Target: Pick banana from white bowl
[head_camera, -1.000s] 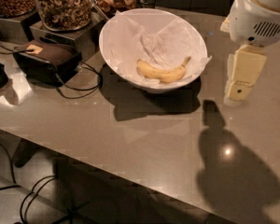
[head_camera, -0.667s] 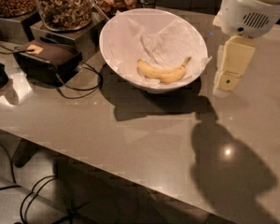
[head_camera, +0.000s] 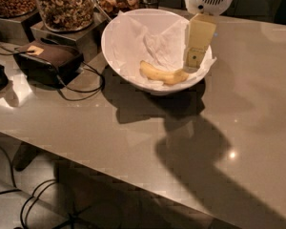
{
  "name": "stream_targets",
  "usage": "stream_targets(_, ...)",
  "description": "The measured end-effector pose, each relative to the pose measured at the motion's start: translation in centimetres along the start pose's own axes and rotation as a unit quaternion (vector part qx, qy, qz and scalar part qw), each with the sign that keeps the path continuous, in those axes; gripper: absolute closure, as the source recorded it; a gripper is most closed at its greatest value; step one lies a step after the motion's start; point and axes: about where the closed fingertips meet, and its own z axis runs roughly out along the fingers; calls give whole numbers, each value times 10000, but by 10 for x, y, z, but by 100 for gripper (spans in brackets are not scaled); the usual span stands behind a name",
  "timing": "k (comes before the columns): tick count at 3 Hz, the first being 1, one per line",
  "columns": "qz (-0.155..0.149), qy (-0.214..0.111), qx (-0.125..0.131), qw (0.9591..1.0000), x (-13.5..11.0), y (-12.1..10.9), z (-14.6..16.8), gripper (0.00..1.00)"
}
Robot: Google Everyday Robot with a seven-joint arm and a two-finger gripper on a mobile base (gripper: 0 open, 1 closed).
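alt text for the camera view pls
The robot's gripper hangs above the right side of a white bowl, close above the right end of a banana lying on crumpled white paper. The bowl sits on a counter beside glass jars of nuts.

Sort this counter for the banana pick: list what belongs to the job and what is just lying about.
Job: banana, lying in the white bowl; gripper, above the bowl's rim by the banana's end.
Lying about: nut jars, dark box, black cable.

gripper above white bowl's right side, banana lying inside
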Motion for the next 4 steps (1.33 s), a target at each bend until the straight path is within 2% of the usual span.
stream_targets(1,-26,-109,50,9999,-5,-4,3,0)
stream_targets(2,-182,-447,-384,9981,-31,-17,22,0)
stream_targets(3,-263,-811,-565,9948,-62,-39,34,0)
stream_targets(4,-256,-1003,-673,9923,-84,-50,43,0)
